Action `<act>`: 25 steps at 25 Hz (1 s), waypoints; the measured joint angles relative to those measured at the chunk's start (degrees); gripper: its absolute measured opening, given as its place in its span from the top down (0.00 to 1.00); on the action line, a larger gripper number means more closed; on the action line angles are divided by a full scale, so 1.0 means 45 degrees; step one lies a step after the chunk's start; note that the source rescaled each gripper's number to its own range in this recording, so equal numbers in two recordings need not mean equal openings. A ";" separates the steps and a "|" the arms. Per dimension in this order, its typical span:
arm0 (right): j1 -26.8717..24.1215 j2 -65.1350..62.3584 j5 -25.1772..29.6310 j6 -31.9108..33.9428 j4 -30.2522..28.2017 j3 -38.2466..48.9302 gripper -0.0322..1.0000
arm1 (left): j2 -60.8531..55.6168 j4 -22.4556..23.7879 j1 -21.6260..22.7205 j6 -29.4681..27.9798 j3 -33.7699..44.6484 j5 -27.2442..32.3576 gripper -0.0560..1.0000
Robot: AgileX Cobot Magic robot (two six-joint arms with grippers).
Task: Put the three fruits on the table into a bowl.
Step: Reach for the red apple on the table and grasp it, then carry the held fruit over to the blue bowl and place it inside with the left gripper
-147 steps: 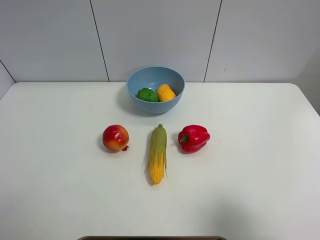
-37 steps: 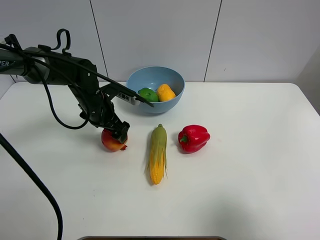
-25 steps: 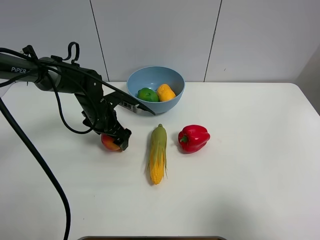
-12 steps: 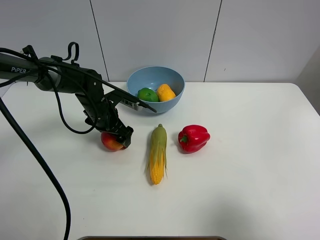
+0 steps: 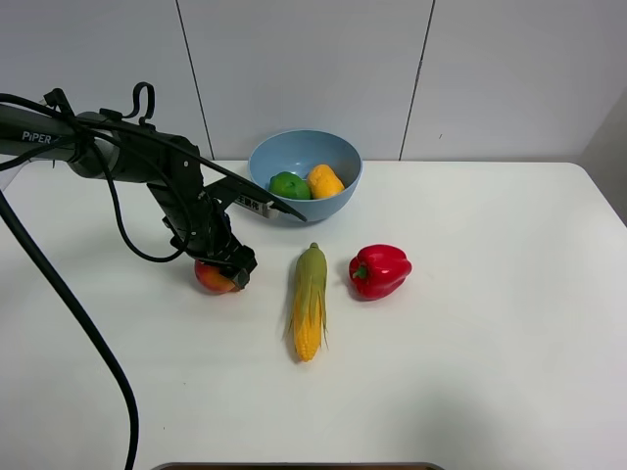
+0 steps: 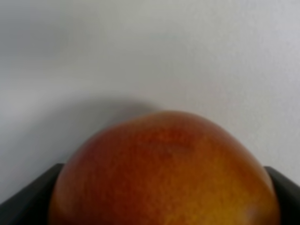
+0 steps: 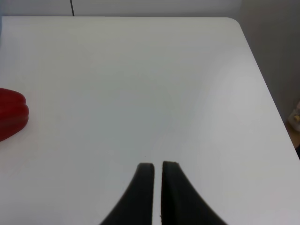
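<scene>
Exterior high view: white table (image 5: 490,372) filled most of the frame. Light-blue bowl (image 5: 305,175) sat at twelve o'clock from the table's middle, holding a green rounded fruit (image 5: 290,185) and an orange-yellow mango-like fruit (image 5: 325,181) side by side, touching. Corn cob (image 5: 310,300) lay near the middle, lengthwise, with a red bell pepper (image 5: 379,270) just beside it at three o'clock. Red-yellow pomegranate-like fruit (image 5: 217,277) rested on the table at nine o'clock from the cob. Left gripper (image 5: 231,262) was down over that fruit, dark arm reaching in from ten o'clock; jaws hidden by the gripper body here.

Left wrist view: pomegranate-like fruit (image 6: 164,173) filled the lower frame, blurred, with dark fingers (image 6: 28,201) flanking it on both sides, right at its skin. Fingers pressed on it, not only bracketing.

Right wrist view: right gripper (image 7: 157,180) hung over bare table (image 7: 140,84), fingers pressed together with only a thin slit between, pinching nothing. Bell pepper (image 7: 13,114) showed at the frame's edge, well apart.
</scene>
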 joint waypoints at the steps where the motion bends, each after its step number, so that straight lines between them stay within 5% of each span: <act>1: 0.0000 0.0000 0.0000 0.0000 0.0000 0.0000 0.97 | 0.0000 -0.0003 0.0000 0.0000 0.0000 0.0000 0.23; 15: 0.0000 0.0000 0.0000 0.0000 0.0000 0.0000 0.97 | -0.0256 -0.0014 0.0000 -0.0051 0.0000 0.0191 0.23; 25: 0.0000 0.0000 0.0000 0.0000 0.0000 0.0000 0.97 | -0.2811 0.0052 0.0000 -0.0094 0.0000 -0.0246 0.23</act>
